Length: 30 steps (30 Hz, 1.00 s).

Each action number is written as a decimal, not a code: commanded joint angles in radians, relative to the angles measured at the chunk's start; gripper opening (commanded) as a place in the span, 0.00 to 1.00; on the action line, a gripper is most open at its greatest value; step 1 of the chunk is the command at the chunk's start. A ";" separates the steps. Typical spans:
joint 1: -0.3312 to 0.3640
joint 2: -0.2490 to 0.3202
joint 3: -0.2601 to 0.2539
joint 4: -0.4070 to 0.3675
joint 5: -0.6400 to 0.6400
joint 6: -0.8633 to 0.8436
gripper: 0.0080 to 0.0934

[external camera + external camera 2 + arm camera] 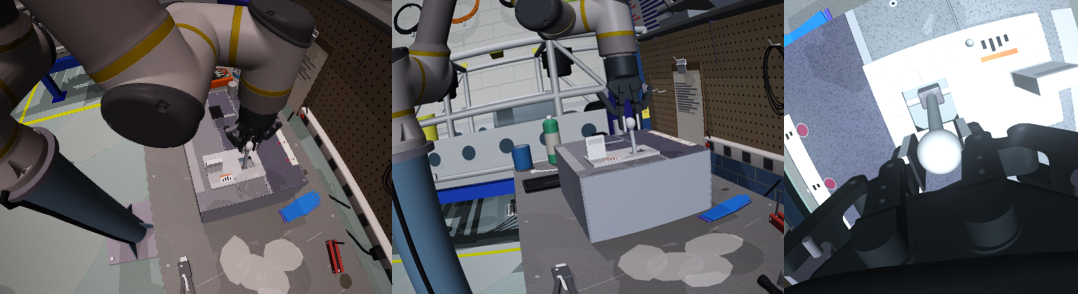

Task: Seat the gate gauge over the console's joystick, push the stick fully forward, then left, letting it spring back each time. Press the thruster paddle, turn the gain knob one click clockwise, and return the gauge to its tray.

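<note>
The joystick's white ball knob (938,151) (631,123) (247,145) tops a grey stick that rises from a square gate in the white panel (968,82) on top of the grey console (636,183). The gate gauge lies flat on the panel around the stick's base (929,99). A raised grey paddle (1044,75) (595,147) stands on the panel to one side, beside an orange stripe and dark marks. A small round knob (969,42) sits beside those marks. My gripper (937,155) (629,117) (247,142) is closed around the joystick's ball knob.
A blue cup (522,156) and a green canister (551,139) stand behind the console, with a dark tray (541,183) in front of them. A blue glove (726,207) and a red clamp (335,255) lie on the bench to the right. A pegboard wall runs along the right.
</note>
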 commanded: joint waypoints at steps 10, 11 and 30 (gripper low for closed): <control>0.000 0.000 0.000 0.000 0.001 0.000 0.00; 0.000 0.000 0.000 0.000 0.001 0.000 0.02; 0.000 0.000 0.000 0.000 0.001 0.000 0.46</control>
